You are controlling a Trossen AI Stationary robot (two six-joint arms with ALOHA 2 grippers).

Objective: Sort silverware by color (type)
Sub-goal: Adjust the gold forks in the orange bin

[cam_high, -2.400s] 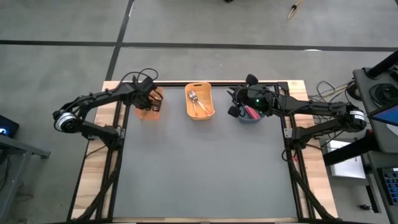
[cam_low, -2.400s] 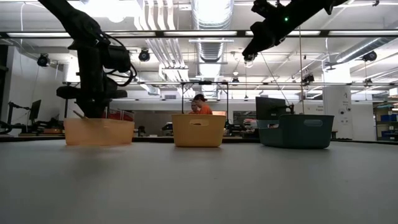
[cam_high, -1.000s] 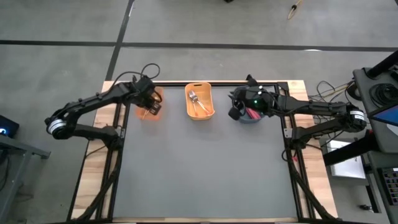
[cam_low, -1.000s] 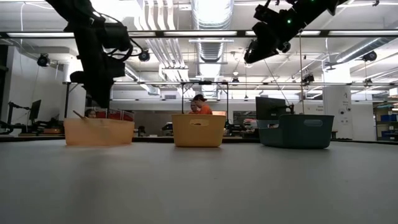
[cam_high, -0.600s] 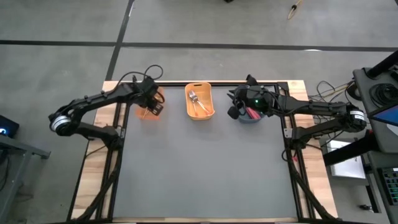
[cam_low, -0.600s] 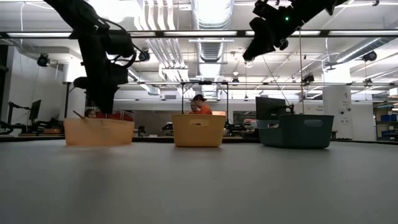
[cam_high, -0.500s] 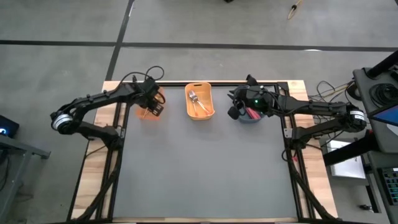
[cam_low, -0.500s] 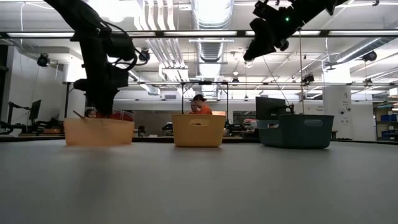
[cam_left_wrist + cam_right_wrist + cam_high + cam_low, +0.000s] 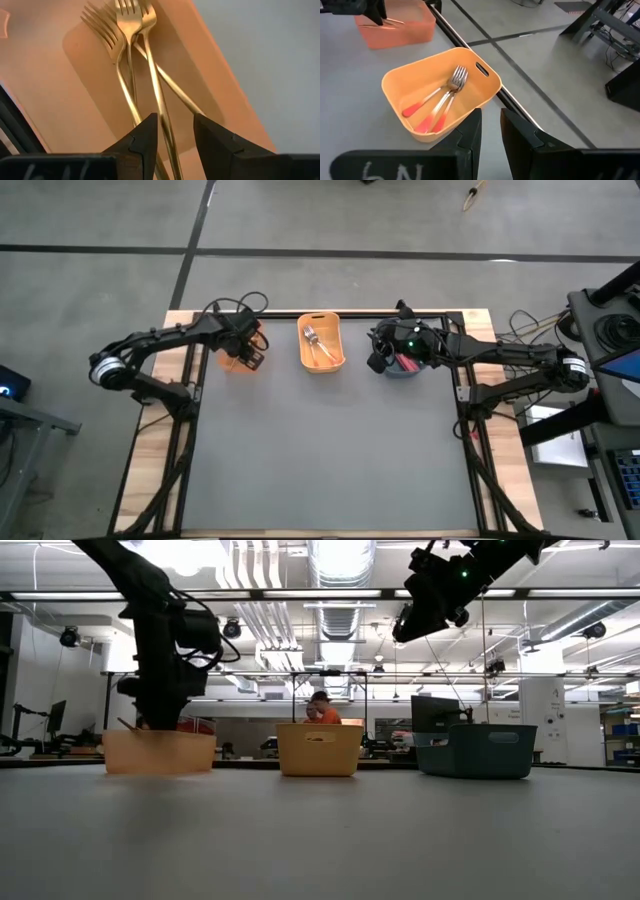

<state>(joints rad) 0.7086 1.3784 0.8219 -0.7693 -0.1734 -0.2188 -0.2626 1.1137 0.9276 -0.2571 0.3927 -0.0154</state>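
still at the peach bin (image 9: 240, 358), my left gripper (image 9: 172, 131) stands parted, empty, above the gold forks (image 9: 131, 65) it sorts there.

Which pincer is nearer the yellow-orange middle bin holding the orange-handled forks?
Neither by a clear margin. The yellow-orange bin sits between them: the left pincer is at the peach bin of gold forks, and the right pincer is by the grey bin.

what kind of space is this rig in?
Likely an open industrial lab or workshop: exposed ceiling ducts, a concrete floor, and workstation monitors behind the table.
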